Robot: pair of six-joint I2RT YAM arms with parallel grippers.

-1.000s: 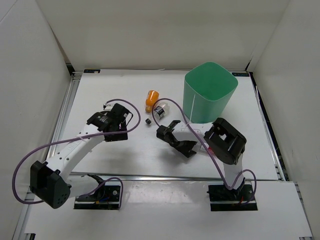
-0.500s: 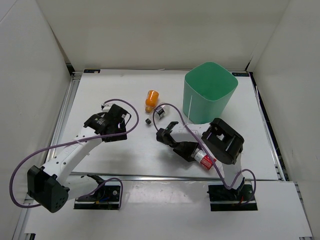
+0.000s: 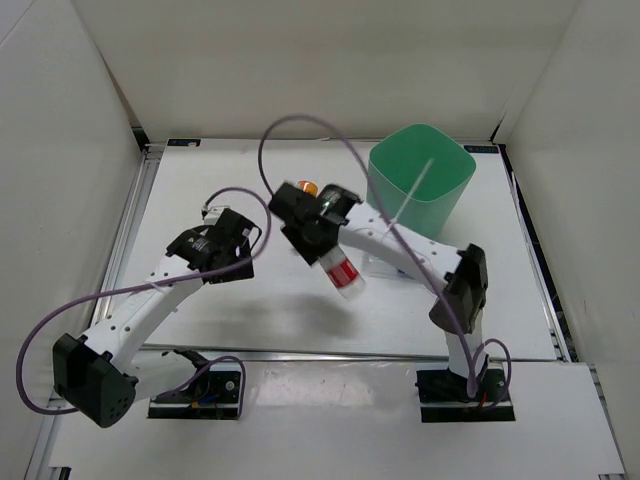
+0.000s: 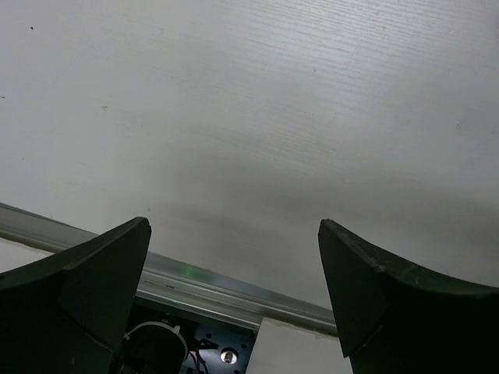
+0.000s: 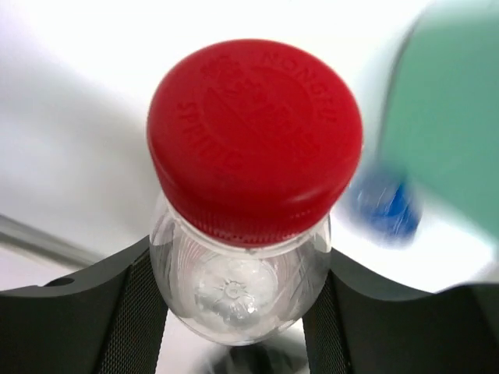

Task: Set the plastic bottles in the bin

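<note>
One red-capped bottle [image 3: 343, 275] is clamped in the right gripper [image 5: 242, 304], mid-frame overhead, left of the bin [image 3: 400, 215]. Lift it clear above the rim before letting go. The smeared blue shape [image 5: 386, 209] may be another bottle. The left gripper [image 4: 234, 226] gapes wide and empty.

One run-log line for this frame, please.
right pincer: shut on red-capped bottle | left pincer: open, empty | bin: held bottle not yet inside

Red-capped clear bottle [image 3: 343, 275] aloft, tilted, left of upright mint-green bin [image 3: 435, 210]
</note>
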